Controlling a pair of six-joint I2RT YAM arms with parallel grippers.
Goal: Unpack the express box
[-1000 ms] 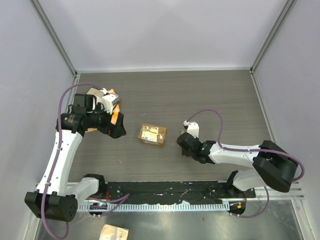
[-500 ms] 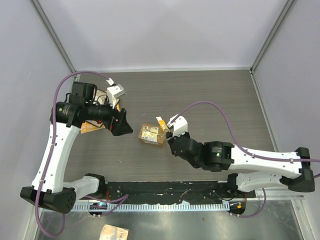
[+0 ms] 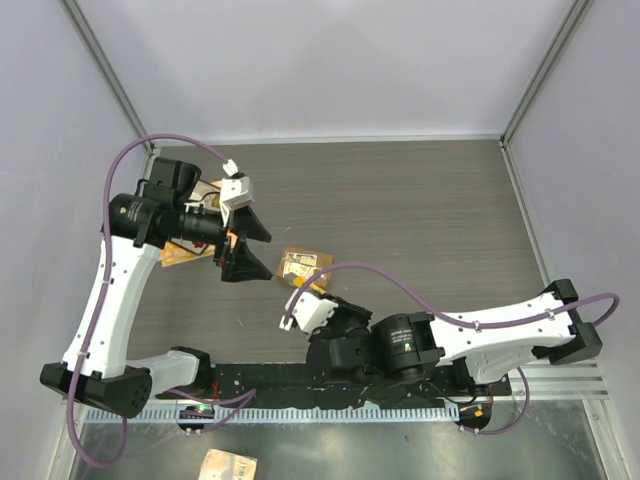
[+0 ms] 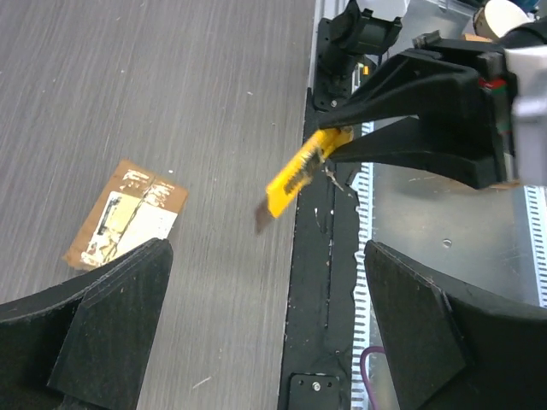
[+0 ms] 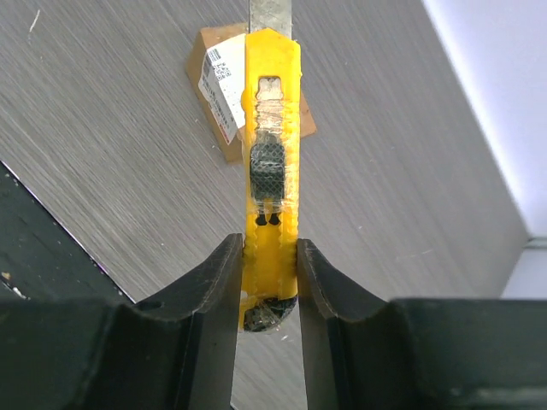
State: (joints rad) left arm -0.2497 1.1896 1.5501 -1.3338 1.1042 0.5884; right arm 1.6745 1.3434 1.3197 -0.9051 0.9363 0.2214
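Note:
The express box [image 3: 299, 264], a small brown parcel with a white label, lies flat on the wooden table; it also shows in the left wrist view [image 4: 128, 213] and the right wrist view [image 5: 220, 92]. My right gripper [image 3: 320, 298] is shut on a yellow utility knife [image 5: 272, 128], held by its rear end, blade out and pointing toward the box from its near side. The knife hangs above the table edge in the left wrist view [image 4: 295, 179]. My left gripper [image 3: 250, 247] is open wide and empty, left of the box, fingers [image 4: 102, 316] spread.
A flat brown-and-orange card [image 3: 178, 257] lies under the left arm at the table's left. A black rail [image 3: 300, 385] and a metal strip run along the near edge [image 4: 329, 256]. The right arm's purple cable [image 3: 400, 285] loops over the table's near middle.
My right arm has risen and shifted a little left, carrying the knife. My left gripper has moved right.

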